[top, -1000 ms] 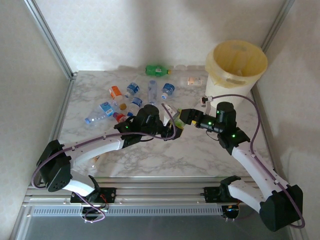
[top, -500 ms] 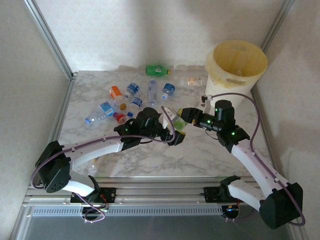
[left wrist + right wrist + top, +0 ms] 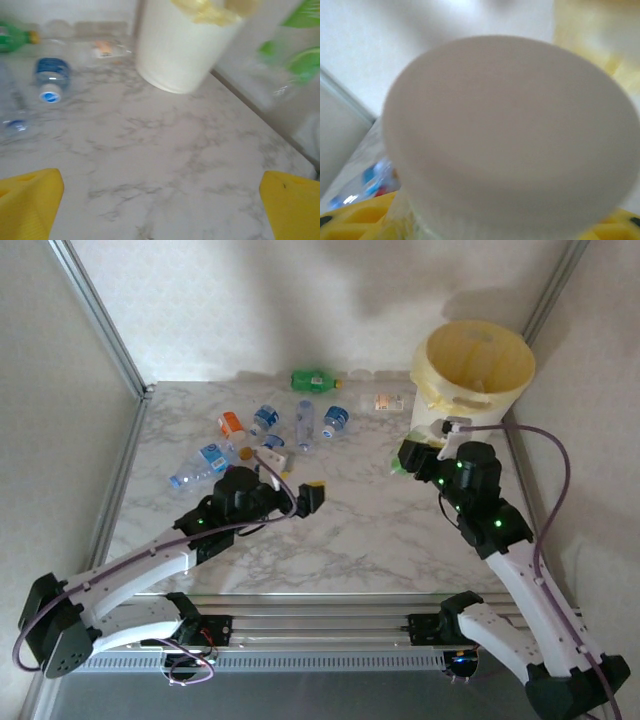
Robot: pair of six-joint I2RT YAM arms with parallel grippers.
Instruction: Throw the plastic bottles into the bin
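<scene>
On veined marble [image 3: 360, 530] lie clear plastic bottles [image 3: 305, 424].

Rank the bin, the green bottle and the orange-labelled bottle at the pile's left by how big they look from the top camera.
1. the bin, by far the largest.
2. the green bottle.
3. the orange-labelled bottle, which looks clearly shorter than the green one.
</scene>
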